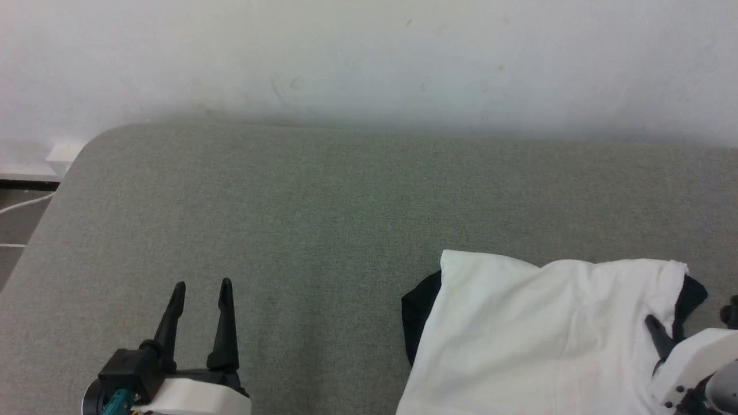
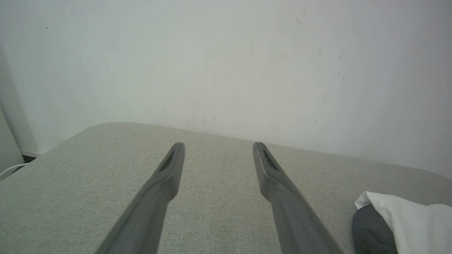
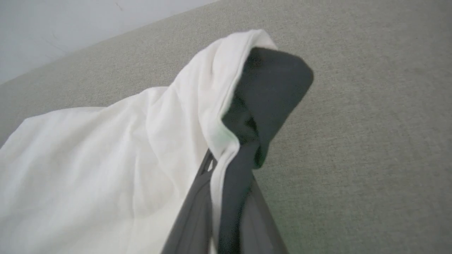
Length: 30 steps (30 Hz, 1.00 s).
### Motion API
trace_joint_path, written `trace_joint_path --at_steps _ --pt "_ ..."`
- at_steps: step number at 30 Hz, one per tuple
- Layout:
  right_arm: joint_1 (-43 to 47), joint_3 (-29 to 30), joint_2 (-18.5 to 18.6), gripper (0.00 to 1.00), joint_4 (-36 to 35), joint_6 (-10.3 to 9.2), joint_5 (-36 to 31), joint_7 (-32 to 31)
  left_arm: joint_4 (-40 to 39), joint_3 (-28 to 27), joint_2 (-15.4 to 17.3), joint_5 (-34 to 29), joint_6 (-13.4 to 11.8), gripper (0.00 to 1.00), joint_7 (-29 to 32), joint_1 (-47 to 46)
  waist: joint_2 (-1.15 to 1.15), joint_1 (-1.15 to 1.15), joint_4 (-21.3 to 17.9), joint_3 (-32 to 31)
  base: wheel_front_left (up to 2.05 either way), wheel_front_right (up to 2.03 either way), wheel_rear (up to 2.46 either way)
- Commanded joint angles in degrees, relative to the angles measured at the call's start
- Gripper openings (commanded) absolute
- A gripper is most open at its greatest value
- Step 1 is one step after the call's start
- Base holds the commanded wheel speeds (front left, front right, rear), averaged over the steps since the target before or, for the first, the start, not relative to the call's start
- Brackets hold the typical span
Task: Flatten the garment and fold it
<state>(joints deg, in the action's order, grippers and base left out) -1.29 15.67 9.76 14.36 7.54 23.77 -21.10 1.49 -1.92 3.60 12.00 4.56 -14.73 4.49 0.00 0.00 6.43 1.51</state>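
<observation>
On my left, the left gripper hangs over the green-grey surface, and its jaws stand wide apart. The garment lies well to its right, near my edge of the surface. The right gripper has its jaws pinched on the garment's side, where white cloth meets a black sleeve. A white wall stands behind.

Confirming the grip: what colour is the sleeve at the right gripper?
Black sleeve; clearest in right wrist view.
</observation>
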Motion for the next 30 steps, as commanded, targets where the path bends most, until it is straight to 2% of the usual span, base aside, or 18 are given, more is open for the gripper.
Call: trace_joint_path --at_steps 1,9,15,21,30 --pt "1.0 -1.3 -0.6 0.00 -1.9 -0.05 0.3 -0.9 0.2 -0.3 -0.3 -0.5 0.4 1.00 -0.3 0.6 0.00 0.00 0.0 -0.4 0.00 0.00 0.00" --pt "4.1 -9.9 -3.4 0.00 -14.4 -0.05 0.9 -7.8 -0.8 -0.9 -0.6 0.0 0.8 1.00 -0.3 1.7 0.00 0.00 0.9 -1.5 0.00 0.00 0.00" --pt "3.3 -15.8 -6.1 0.00 -17.6 -0.05 2.4 -10.5 -1.0 -1.3 -0.7 0.1 0.9 1.00 -0.3 2.0 0.00 0.00 2.1 -1.7 0.00 0.00 0.00" --pt "-0.5 -21.6 -6.8 0.00 -12.8 -0.05 3.1 -9.7 -0.5 -0.6 -0.7 0.8 0.9 1.00 -0.3 1.7 0.00 0.00 3.8 -1.2 0.00 0.00 0.00" --pt "-8.2 -27.5 -6.9 0.00 1.6 -0.05 4.2 -4.7 -0.1 0.9 -0.7 1.3 0.9 1.00 -0.3 0.5 0.00 0.00 6.5 0.1 0.00 0.00 0.00"
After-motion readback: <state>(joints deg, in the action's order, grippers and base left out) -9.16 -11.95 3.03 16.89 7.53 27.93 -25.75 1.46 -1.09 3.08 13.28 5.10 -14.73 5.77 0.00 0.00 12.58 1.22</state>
